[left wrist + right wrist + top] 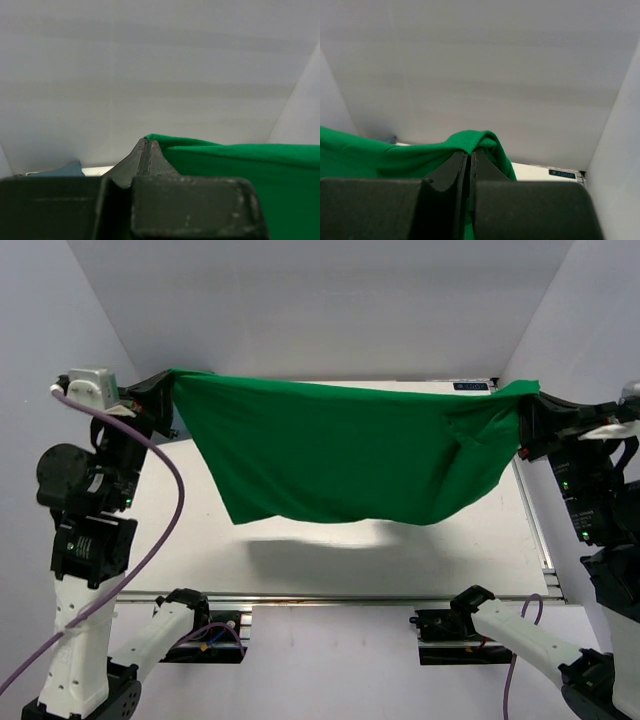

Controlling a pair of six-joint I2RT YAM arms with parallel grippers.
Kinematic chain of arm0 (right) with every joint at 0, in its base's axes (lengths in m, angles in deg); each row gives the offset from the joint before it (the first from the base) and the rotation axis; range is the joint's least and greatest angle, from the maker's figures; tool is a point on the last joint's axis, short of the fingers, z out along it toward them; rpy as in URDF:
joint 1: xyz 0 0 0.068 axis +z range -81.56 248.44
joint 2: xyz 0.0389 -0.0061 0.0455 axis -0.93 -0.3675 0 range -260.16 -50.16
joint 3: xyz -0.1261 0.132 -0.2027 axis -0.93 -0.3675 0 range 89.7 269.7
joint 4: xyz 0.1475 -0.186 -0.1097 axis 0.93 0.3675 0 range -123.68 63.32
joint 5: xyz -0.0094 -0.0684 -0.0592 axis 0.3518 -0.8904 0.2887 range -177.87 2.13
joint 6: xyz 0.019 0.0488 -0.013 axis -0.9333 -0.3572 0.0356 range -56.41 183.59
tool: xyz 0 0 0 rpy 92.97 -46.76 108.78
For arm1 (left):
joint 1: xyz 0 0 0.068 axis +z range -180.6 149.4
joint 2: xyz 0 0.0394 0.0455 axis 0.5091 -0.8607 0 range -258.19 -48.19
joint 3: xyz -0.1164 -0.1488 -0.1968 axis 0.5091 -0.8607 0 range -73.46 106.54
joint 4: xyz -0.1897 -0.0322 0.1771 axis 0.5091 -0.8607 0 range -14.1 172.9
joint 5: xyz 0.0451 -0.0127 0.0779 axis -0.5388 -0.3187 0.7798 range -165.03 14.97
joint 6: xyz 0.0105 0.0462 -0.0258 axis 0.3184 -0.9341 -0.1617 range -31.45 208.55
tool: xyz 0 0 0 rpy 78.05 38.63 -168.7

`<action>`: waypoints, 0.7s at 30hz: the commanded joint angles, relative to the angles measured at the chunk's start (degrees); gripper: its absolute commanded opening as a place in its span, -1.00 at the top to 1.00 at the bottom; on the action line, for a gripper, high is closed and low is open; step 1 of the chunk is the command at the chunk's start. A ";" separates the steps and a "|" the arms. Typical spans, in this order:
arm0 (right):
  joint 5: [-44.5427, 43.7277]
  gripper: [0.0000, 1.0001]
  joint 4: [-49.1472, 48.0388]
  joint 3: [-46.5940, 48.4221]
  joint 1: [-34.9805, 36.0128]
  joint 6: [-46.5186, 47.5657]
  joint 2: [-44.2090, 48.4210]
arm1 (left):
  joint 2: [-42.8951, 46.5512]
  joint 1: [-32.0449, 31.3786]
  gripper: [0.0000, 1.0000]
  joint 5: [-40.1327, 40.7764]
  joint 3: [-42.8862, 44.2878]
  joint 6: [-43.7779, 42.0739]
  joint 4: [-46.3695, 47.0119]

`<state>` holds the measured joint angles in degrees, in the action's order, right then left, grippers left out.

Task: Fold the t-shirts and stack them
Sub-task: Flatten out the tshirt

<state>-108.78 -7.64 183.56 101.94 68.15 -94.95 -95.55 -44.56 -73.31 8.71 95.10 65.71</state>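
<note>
- I see the hanging t-shirt [340, 455] strung between both jaws, above the desk [330, 565] and off its surface.
- The left jaws pinch one end over the far-left corner of the desk, and the right jaws pinch the other end over the far-right corner.
- The other t-shirt [67, 169] lies behind it, by the far edge.

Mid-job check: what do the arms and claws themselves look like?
The left arm and right arm have white shells and black joint blocks. A long purple cable loops along the left one. The left claw and right claw each have two dark, tapered fingers.
</note>
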 commanded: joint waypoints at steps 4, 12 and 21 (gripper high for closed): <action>10.69 1.00 -1.44 3.87 -0.10 -1.30 2.61 | 3.58 0.42 1.00 3.65 5.71 -2.94 -1.27; 16.95 1.00 0.14 8.26 -0.01 -2.36 4.98 | 7.27 0.42 1.00 2.60 8.61 -3.99 -3.11; 10.46 1.00 -3.89 2.92 -0.19 -1.83 4.90 | 5.96 0.42 1.00 -2.59 6.35 -2.94 -3.11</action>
<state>-93.26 -6.74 189.29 101.94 65.75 -89.36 -86.67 -44.56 -74.91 16.58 92.08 63.64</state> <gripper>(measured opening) 0.022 0.009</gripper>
